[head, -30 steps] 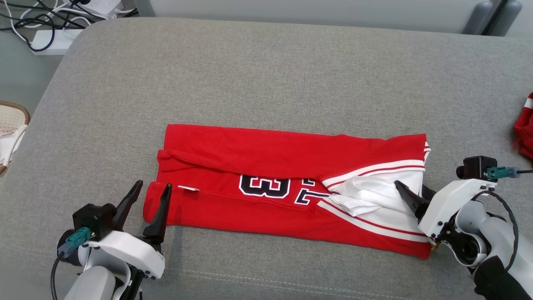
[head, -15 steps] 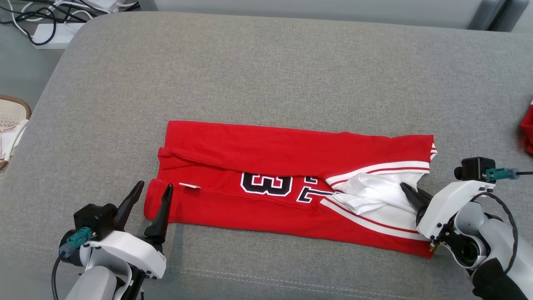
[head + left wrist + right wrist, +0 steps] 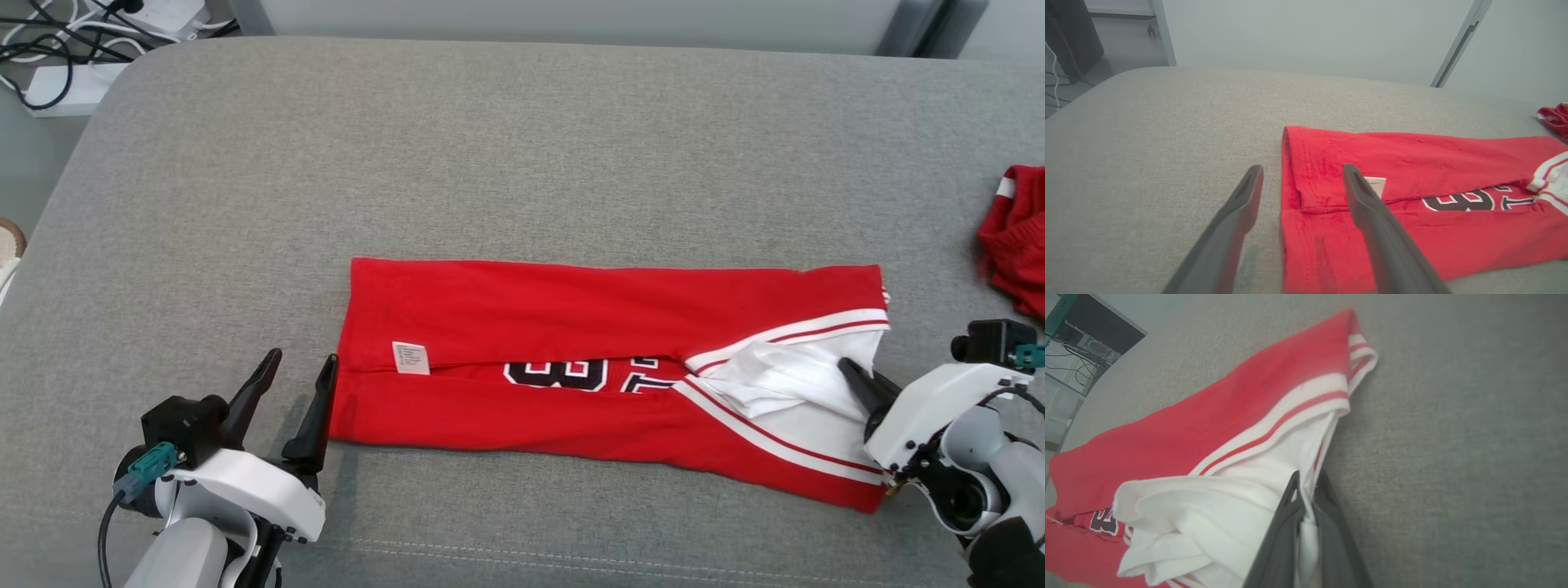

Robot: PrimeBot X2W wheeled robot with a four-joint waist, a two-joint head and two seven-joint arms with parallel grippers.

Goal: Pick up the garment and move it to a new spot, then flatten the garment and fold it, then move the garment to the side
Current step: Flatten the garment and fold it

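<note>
Right wrist view: my right fingers (image 3: 1284, 526), open a second ago, now pinch the white end of the folded red jersey (image 3: 571, 327) and have drawn it straighter for flattening. My left fingers (image 3: 317, 408) gape just beside its opposite hem.

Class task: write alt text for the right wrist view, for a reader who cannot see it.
The right end effector is shut on the white edge of a red shirt with red-and-white striped trim, lying on a grey cushion. Part of a black number shows at the lower left.
</note>
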